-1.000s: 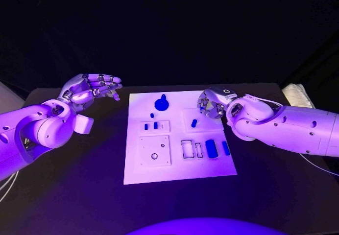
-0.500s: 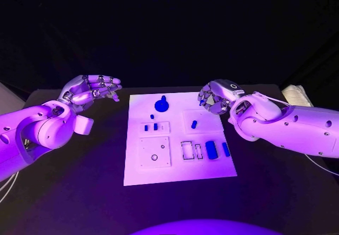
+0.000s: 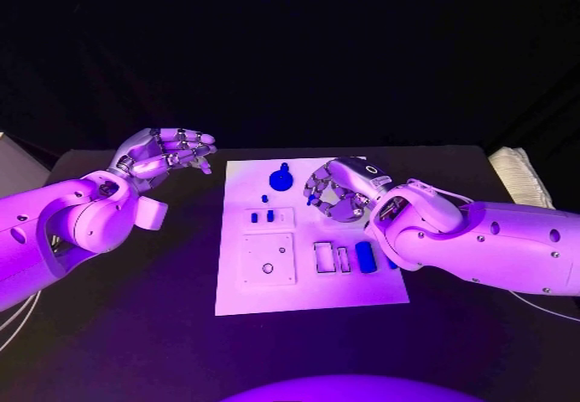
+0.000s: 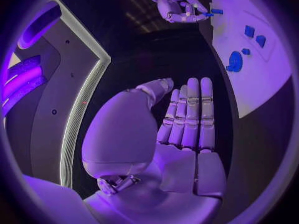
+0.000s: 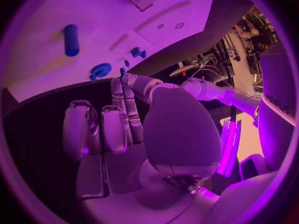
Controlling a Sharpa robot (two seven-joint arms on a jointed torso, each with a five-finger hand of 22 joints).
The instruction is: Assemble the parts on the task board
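Here we see the right hand (image 3: pixel 336 191) over the board (image 3: pixel 308 289) — fingers curled, holding a small blue peg; the left hand (image 3: pixel 163 151) hovers beside it over the surface (image 3: pixel 133 335) — fingers loosely curled, empty.

The head camera looks steeply down from above the black table (image 3: pixel 133 335) at the flat white rectangular task board (image 3: pixel 308 289). Each wrist camera sits close behind its own silver hand, and both catch that board.

Two white smooth-shelled arms w/ rounded joints; left hand (image 3: pixel 163 151) & right hand (image 3: pixel 336 191) silver, segmented metal fingers.
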